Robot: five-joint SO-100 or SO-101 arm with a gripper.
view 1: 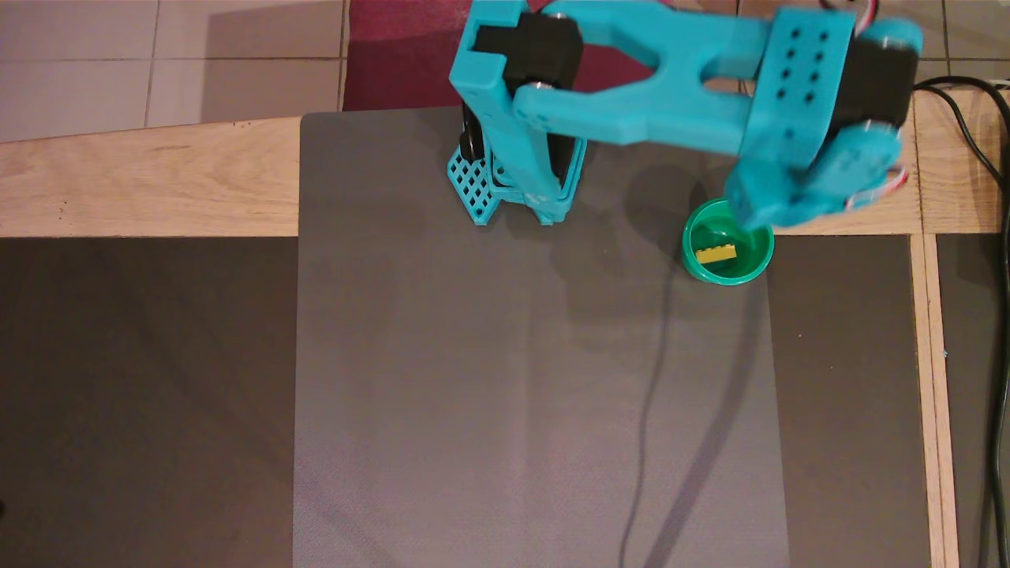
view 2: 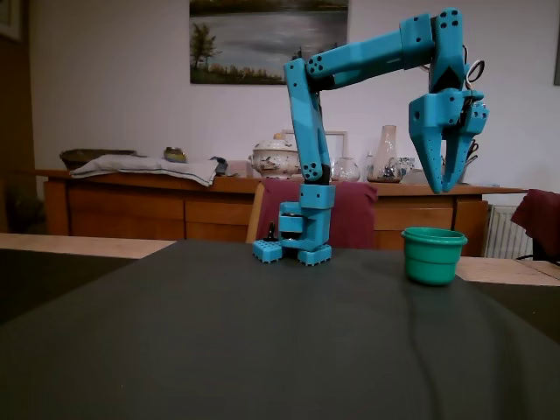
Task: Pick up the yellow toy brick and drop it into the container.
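Note:
The yellow toy brick (view 1: pixel 716 254) lies flat inside the container (view 1: pixel 688 256), a teal-green cup at the mat's far right in the overhead view. In the fixed view the container (view 2: pixel 433 257) hides the brick behind its wall. My gripper (view 2: pixel 444 187) hangs point-down well above the cup's rim, shut, fingertips nearly touching with nothing between them. From above, the blurred gripper body (view 1: pixel 789 189) covers the cup's back edge.
The arm's teal base (view 1: pixel 513 185) stands at the back of the grey mat (view 1: pixel 513 394). A black cable (view 1: pixel 986 237) runs down the right side. Wooden table strips (view 1: pixel 142 181) border the mat. A sideboard with crockery (view 2: pixel 280 157) stands behind the table.

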